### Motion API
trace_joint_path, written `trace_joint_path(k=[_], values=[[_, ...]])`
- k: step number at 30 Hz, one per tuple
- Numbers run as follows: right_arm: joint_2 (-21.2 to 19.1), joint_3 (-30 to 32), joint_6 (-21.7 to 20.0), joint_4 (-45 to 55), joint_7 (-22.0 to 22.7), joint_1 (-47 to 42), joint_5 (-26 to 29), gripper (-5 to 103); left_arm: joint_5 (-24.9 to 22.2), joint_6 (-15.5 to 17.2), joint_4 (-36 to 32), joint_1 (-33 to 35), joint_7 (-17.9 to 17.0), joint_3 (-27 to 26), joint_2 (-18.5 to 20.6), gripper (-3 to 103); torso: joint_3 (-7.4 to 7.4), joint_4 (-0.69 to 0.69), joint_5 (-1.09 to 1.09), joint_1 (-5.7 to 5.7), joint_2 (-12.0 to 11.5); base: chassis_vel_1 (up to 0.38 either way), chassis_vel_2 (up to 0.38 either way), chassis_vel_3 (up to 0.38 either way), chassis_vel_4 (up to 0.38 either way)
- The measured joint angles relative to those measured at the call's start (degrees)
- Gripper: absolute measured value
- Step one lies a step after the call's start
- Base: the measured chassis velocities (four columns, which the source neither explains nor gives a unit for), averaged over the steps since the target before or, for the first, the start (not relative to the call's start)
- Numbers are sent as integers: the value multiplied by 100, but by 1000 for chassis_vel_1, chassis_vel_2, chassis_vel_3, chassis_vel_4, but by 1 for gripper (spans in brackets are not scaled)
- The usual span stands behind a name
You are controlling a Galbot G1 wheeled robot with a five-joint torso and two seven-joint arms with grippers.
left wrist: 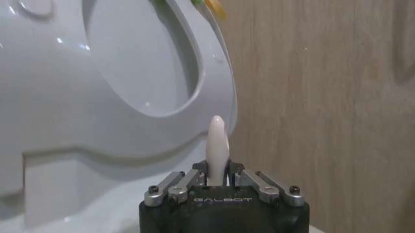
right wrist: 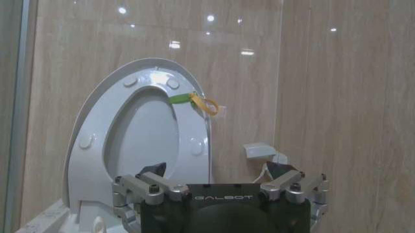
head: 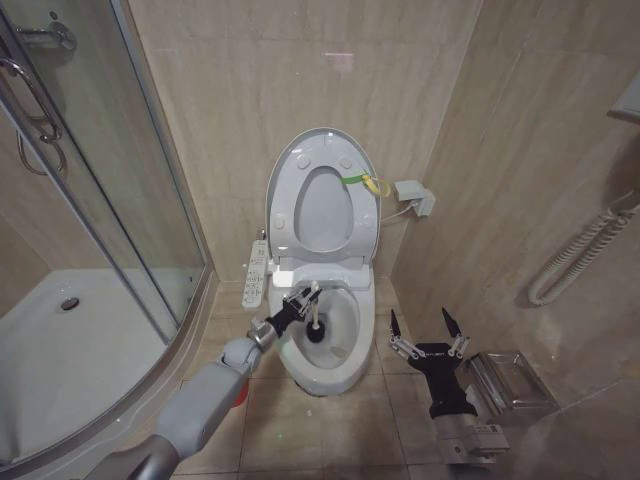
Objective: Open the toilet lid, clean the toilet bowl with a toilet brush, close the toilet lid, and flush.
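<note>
Leftmost, standing behind the glass shower door (head: 100, 190), a white shower tray (head: 60, 340). Further right, hanging beside the toilet bowl (head: 345, 365), a button panel (head: 256, 272). Reaching over the bowl's left rim, the left gripper (head: 303, 300), fingers clamping the pale handle of the toilet brush (head: 316, 328), dark bristle head sitting down inside the basin. Poking up between those closed fingers in the left wrist view, the handle's tip (left wrist: 216, 145). Standing upright against the tiled wall, the toilet lid (head: 322, 195) with the seat ring raised against it, a yellow-green loop tag (head: 370, 184) showing at the right edge; appearing again in the right wrist view, lid (right wrist: 139, 141) and tag (right wrist: 198, 101). Hovering over the floor right of the bowl, the right gripper (head: 424, 332), fingers spread wide, gripping nothing. Resting just beside it, a shiny metal box (head: 510, 380).
</note>
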Motion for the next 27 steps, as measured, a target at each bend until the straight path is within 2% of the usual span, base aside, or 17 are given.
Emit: trace_joint_path(k=[13,20,27], values=[[0,0,0,0,0,0,0,100,164,-71,718,-142,88,87,-201,20,-1,0,0,0,0,0,0,0,0],[0,0,0,0,0,0,0,100,286,-78,1076,-211,23,52,-285,20,0,0,0,0,0,0,0,0,0],[0,0,0,0,0,0,0,100,135,-68,1025,-204,41,90,-278,20,0,1,1,0,0,0,0,0,0]])
